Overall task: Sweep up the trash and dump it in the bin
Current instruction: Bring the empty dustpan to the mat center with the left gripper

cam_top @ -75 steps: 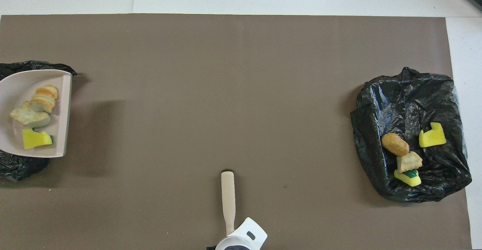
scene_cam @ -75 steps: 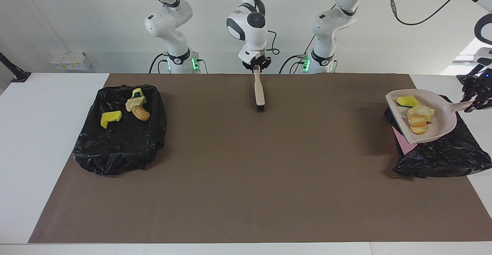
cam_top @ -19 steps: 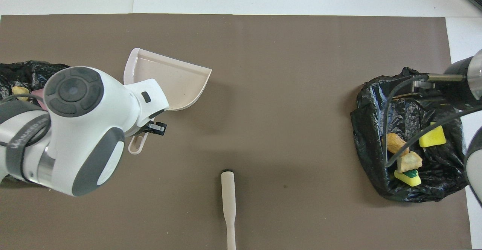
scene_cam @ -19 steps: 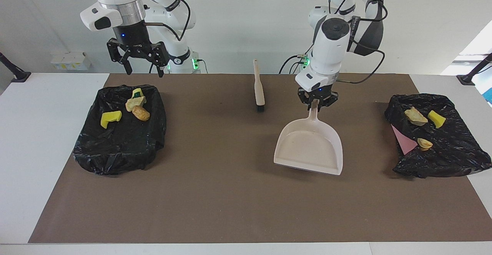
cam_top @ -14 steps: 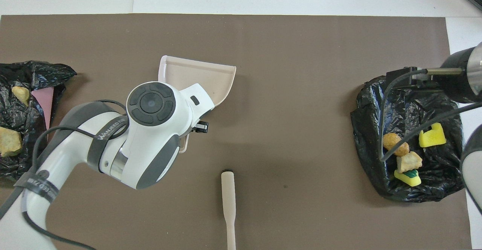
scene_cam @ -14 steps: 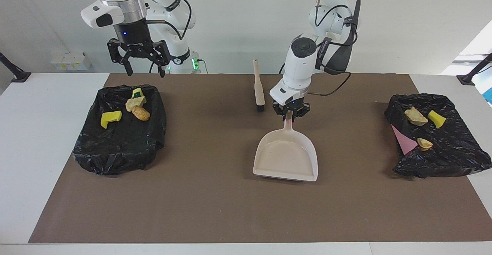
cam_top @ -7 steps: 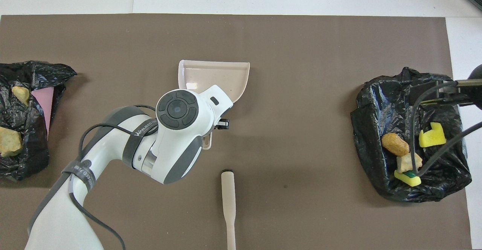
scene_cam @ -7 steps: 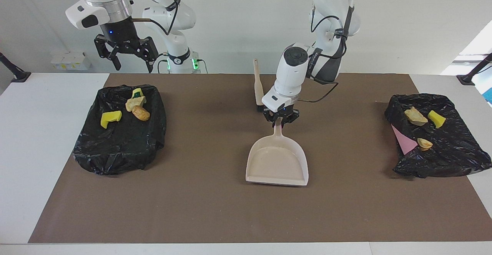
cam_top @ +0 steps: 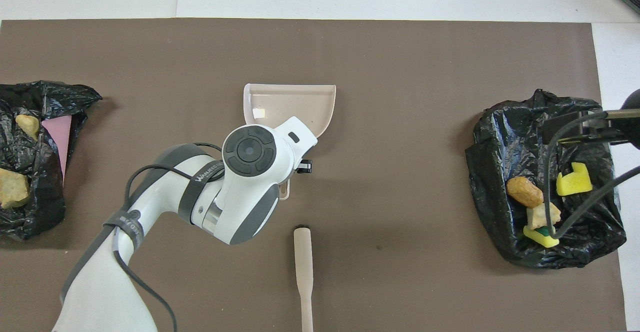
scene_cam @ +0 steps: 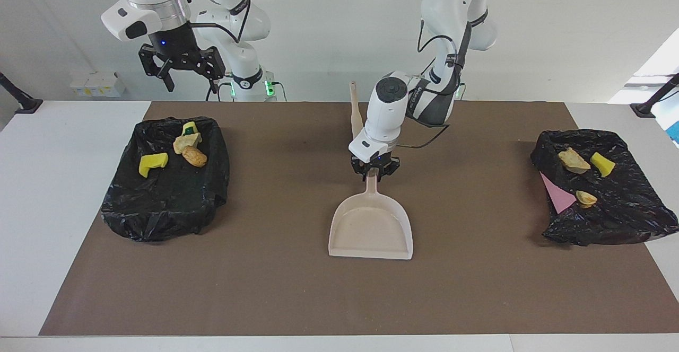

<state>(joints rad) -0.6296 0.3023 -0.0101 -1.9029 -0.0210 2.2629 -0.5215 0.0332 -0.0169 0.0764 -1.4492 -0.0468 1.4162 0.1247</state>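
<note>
Left claw: down at the dustpan handle top, mid-counter. Fingers sit either side of the handle; can't tell if they grip it or have let go.
Dustpan: flat on the brown mat, mouth pointing away from the robots, handle toward them. Pan looks bare inside.
Right claw: up in the air over the bag at the right arm's end, fingers spread wide, holding nothing.
Trash, right arm's end: four pcs lying in the black bag: yellow sponge, tan lump, orange-brown lump, green-backed sponge. The two lumps touch; the green-backed pc sits just nearer the robots than them. Yellow sponge sits apart, farther from the robots.
Trash, left arm's end: three pcs in the second bag: tan rock, yellow chunk, small tan bit. Rock and chunk near each other; small bit farther from the robots, apart.
Pink sheet: pokes out at that bag's inner edge.
Brush: lying on the mat nearer the robots than the dustpan, handle toward the robots; left arm partly covers it in the facing view.
Counter: white, mat covers most of it.
</note>
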